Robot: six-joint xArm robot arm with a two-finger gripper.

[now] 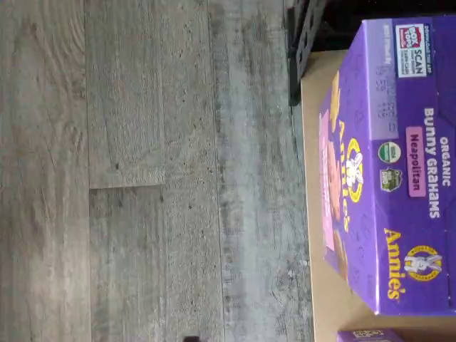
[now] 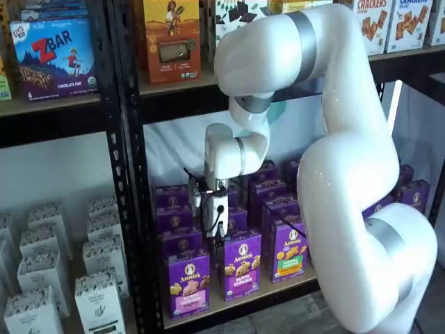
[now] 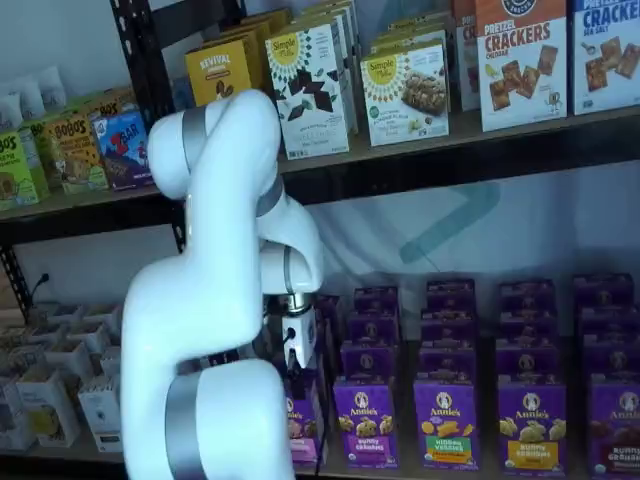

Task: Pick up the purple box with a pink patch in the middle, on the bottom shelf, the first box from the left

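Observation:
The purple box [image 2: 188, 282] with the pink panel stands upright at the left front of the bottom shelf [image 2: 240, 303]. In the wrist view I look down on its top [image 1: 399, 164], which reads Annie's Bunny Grahams Neapolitan, with the pink front along one edge and the tan board [image 1: 313, 192] beside it. My gripper [image 2: 217, 243] hangs straight down just above and behind this box. Its black fingers are wide open, and nothing is in them. In a shelf view my own arm hides most of the box [image 3: 305, 420], and the gripper [image 3: 297, 372] is above it.
A purple-fronted box [image 2: 242, 264] and a green-panel box [image 2: 289, 249] stand to its right, with more purple boxes in rows behind. A black upright [image 2: 132, 209] is close on the left. White boxes [image 2: 42, 306] fill the neighbouring bay. Grey floor [image 1: 142, 171] lies in front of the shelf.

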